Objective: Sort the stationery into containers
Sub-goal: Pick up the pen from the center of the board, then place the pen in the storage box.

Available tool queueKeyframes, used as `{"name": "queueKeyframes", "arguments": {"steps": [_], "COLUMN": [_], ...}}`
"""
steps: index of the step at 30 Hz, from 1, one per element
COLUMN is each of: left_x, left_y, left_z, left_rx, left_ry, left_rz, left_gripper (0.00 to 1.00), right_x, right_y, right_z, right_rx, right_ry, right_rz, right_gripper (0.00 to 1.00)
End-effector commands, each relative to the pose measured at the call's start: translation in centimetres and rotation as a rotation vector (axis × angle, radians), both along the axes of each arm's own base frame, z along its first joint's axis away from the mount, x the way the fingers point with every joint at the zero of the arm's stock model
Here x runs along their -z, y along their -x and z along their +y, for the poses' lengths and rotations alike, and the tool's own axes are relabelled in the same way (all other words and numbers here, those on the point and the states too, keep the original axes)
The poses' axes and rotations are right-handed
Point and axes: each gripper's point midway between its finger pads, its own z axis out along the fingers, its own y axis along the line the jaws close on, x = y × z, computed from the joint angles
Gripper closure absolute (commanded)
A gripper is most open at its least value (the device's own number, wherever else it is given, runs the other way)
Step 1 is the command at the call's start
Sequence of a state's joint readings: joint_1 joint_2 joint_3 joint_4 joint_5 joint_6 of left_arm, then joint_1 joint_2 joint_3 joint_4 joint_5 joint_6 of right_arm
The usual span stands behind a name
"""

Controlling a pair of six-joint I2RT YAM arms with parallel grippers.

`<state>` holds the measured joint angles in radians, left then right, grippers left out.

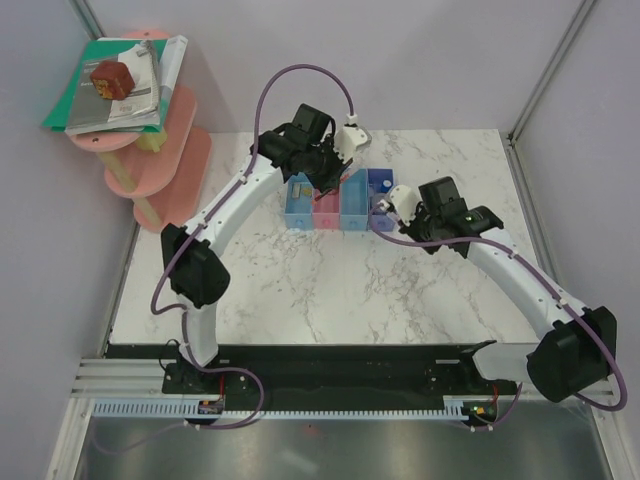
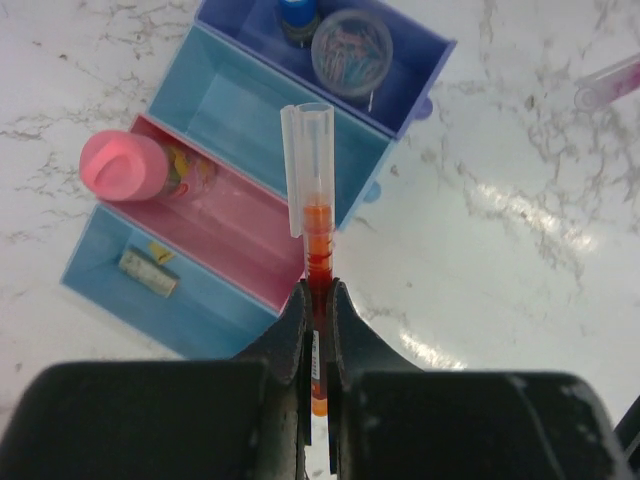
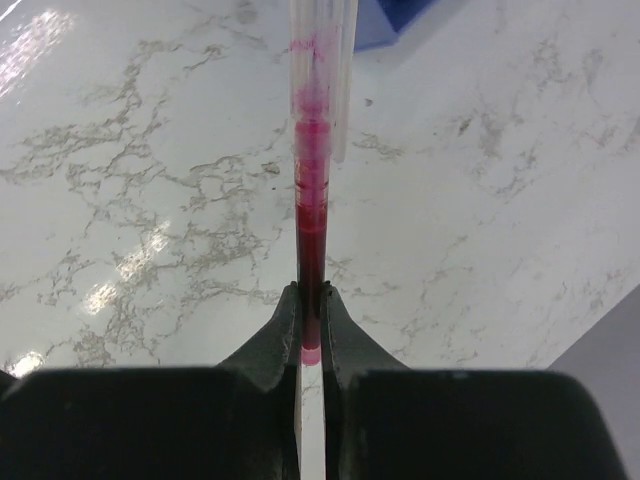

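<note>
Four joined containers (image 1: 355, 215) stand at the back middle of the marble table. My left gripper (image 2: 318, 290) is shut on a thin orange-red pen (image 2: 316, 225) with a clear cap, held above the pink tray (image 2: 240, 225) and the empty light blue tray (image 2: 260, 120). A pink-capped tube (image 2: 125, 170) lies in the pink tray. The outer light blue tray (image 2: 200, 305) holds a tan block (image 2: 148, 272). The darker blue tray (image 2: 405, 95) holds a clear round roll (image 2: 351, 52) and a blue-capped cylinder (image 2: 297, 12). My right gripper (image 3: 311, 292) is shut on a magenta pen (image 3: 312, 190) just right of the trays.
A tiered pink round shelf (image 1: 165, 160) stands on the table's back left, carrying stacked books (image 1: 120, 90) and a brown block (image 1: 112, 78). White marble table (image 1: 330, 290) stretches in front of the trays. The right table edge (image 1: 525, 210) meets a wall.
</note>
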<state>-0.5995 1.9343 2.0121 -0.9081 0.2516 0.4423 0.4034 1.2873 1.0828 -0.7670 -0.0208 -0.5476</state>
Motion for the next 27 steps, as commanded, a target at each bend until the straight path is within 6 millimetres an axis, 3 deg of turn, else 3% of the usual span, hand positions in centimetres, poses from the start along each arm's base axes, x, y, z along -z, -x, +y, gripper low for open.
{"name": "queueKeyframes", "arguments": {"steps": [1,3,5,10,14,21,27], "left_x": [-0.7,-0.9,0.9,4.1,5.0,5.8,7.7], "left_y": [-1.4,-2.1,-3.0,-4.9,-7.1,-10.6,-11.7], "left_z": [-3.5,-4.4,-5.0,-5.9,-6.5,-7.3,-7.5], "left_rx": [-0.164,-0.224,-0.265,-0.399,-0.442,-0.466,-0.473], "left_ry": [0.189,0.233,0.233,0.267,0.301,0.357,0.353], "left_rz": [0.164,0.202,0.240,0.328,0.289,0.202,0.196], "left_gripper": [0.98,0.98,0.98,0.98,0.98,0.98,0.98], "right_x": [-4.5,-5.5,-6.4,-7.8,-8.4,-7.9,-7.8], "right_y": [-2.7,-3.3,-3.8,-4.6,-4.9,-4.8,-4.8], "right_z": [-1.3,-2.2,-2.7,-2.5,-2.3,-2.2,-2.0], "right_rx": [0.248,0.310,0.343,0.358,0.360,0.363,0.355], "right_ry": [-0.120,-0.147,-0.166,-0.213,-0.238,-0.250,-0.255], "right_rz": [-0.143,-0.171,-0.206,-0.248,-0.264,-0.253,-0.257], "right_gripper": [1.00,1.00,1.00,1.00,1.00,1.00,1.00]}}
